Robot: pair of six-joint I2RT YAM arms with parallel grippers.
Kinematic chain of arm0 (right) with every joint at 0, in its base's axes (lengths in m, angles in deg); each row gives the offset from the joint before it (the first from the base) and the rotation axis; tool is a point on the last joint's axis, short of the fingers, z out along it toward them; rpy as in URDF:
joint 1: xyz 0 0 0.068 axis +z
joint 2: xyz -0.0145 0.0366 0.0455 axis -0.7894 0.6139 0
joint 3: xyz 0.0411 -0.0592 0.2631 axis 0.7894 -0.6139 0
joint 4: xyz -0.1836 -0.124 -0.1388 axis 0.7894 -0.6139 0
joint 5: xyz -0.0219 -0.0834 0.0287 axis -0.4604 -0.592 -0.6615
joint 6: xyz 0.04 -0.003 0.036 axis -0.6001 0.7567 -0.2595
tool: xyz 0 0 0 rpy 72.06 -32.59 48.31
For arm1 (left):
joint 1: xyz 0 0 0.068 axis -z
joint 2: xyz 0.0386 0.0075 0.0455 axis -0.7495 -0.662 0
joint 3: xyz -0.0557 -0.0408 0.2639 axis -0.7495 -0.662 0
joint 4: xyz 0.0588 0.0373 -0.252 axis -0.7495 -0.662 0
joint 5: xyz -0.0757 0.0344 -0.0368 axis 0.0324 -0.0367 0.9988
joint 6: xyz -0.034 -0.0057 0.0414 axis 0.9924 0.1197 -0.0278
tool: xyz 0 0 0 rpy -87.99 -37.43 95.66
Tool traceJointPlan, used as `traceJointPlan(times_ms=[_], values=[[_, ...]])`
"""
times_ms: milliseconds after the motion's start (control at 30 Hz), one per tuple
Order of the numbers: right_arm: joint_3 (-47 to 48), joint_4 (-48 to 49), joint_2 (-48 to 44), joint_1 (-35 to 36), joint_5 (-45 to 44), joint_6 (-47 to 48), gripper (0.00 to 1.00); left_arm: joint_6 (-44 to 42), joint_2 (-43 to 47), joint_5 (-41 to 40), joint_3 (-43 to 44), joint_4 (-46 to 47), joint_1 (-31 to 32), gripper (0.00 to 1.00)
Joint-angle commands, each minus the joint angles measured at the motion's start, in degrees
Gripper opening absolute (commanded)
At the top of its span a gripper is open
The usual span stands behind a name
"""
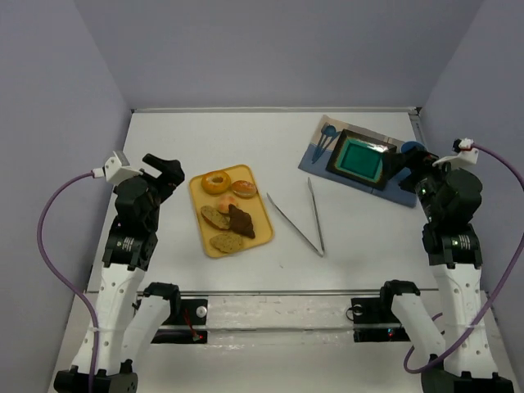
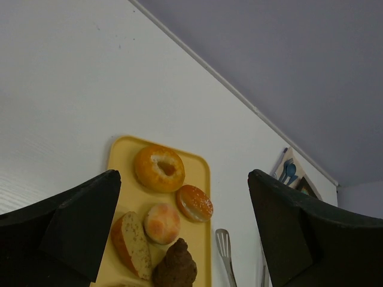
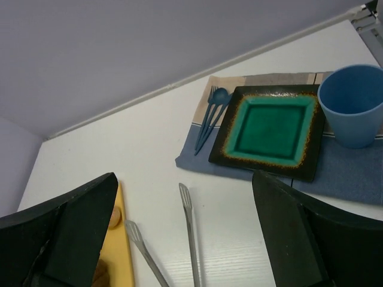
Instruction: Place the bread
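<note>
A yellow tray (image 1: 260, 235) left of centre holds several breads: a bagel (image 1: 217, 182), a glazed bun (image 1: 244, 188), a round roll (image 2: 161, 223), seeded slices (image 1: 216, 217) and a dark brown croissant (image 1: 241, 221). The tray also shows in the left wrist view (image 2: 202, 179). A square green plate with a dark rim (image 1: 359, 159) lies on a blue placemat (image 1: 318, 160) at the back right. Metal tongs (image 1: 301, 223) lie open between tray and plate. My left gripper (image 1: 170, 173) is open and empty, left of the tray. My right gripper (image 1: 409, 164) is open and empty, right of the plate.
A blue fork and spoon (image 1: 325, 137) lie on the placemat left of the plate. A blue cup (image 3: 353, 104) stands on the placemat right of the plate, close to my right gripper. Grey walls enclose the white table (image 1: 188, 139) on three sides.
</note>
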Motion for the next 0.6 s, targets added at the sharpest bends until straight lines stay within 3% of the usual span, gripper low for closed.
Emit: traceJointPlan(times_ms=[0,133,200,400,467,500,567], values=[[1.7,-0.2,0.8,-0.1,2.5,2.0,1.00,0.0,0.5,0.8,0.5,1.2,-0.2,0.99],[-0.7,0.4,2.3,-0.1,-3.4,-2.2,1.00,-0.4,0.6,2.0,-0.3,2.1,-0.2,0.99],[-0.8,0.3,4.5,-0.1,-1.4,-2.2,1.00,-0.4,0.5,2.6,-0.6,2.5,-0.2,0.99],[3.9,-2.3,15.9,0.6,23.2,7.8,1.00,-0.7,-0.5,5.4,-2.5,5.0,-0.2,0.99],[4.3,-3.6,16.8,8.7,17.6,10.8,1.00,-0.9,-1.3,6.1,-2.9,5.2,-0.1,0.99],[5.1,-6.4,18.1,13.4,6.3,12.0,1.00,-0.8,-1.7,6.0,-3.0,5.1,-0.1,0.99],[6.3,-9.9,20.7,24.3,-3.4,13.2,1.00,-0.9,-2.4,5.7,-3.0,5.1,-0.1,0.99]])
